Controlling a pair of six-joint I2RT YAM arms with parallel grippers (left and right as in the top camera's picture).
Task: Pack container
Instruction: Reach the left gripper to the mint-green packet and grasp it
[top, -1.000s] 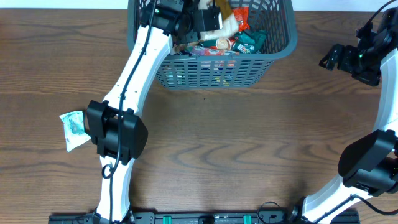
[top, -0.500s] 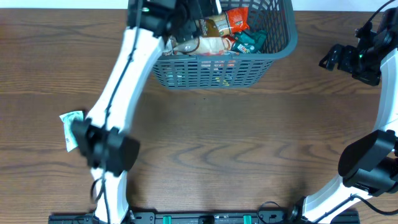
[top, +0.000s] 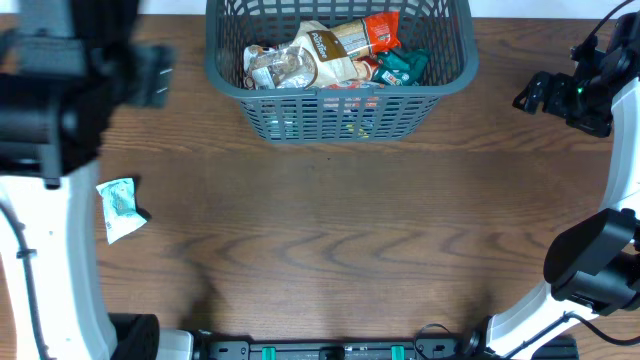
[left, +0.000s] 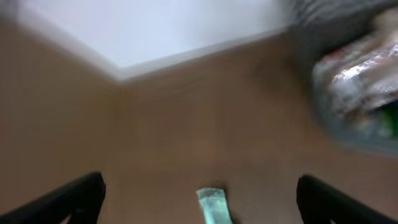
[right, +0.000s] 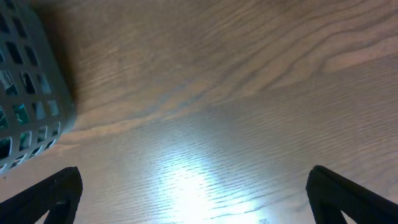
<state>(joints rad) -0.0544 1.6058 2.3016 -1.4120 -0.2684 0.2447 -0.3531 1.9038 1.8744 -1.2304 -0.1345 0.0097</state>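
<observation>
left wrist view shows the left claw (left: 200, 182) with its two dark fingers spread wide and nothing between them. though blurred, it looks down on a small white-and-green snack packet (left: 212, 208) lying flat on the brown wood-grain bench (left: 168, 124). that spread reads as readiness: i judge this packet, the only one seen outside, to be the next pick, and the wide gap leaves room to straddle it.

overhead, the same packet (top: 118, 208) lies near the bench's left edge. it is well apart from the large dark grey slatted plastic basket (top: 300, 118), which stands at the far middle of the bench, probably so that either arm can reach it. the white left arm (top: 60, 90) is smeared across the upper left, so its exact pose cannot be told.

inside the basket a tan crinkled packet (top: 330, 45), an orange packet (top: 380, 30), a teal packet (top: 405, 65) and a silvery clear packet (top: 272, 65) lie heaped together, overlapping, as dropped goods would.

the right claw (right: 193, 175) is likewise parted and empty, hanging over bare bench with the basket's lattice corner (right: 31, 93) at the left of its view. overhead it sits (top: 535, 92) clear of the basket's right side. it seems parked there to keep out of the left arm's way while staying near enough to help.
</observation>
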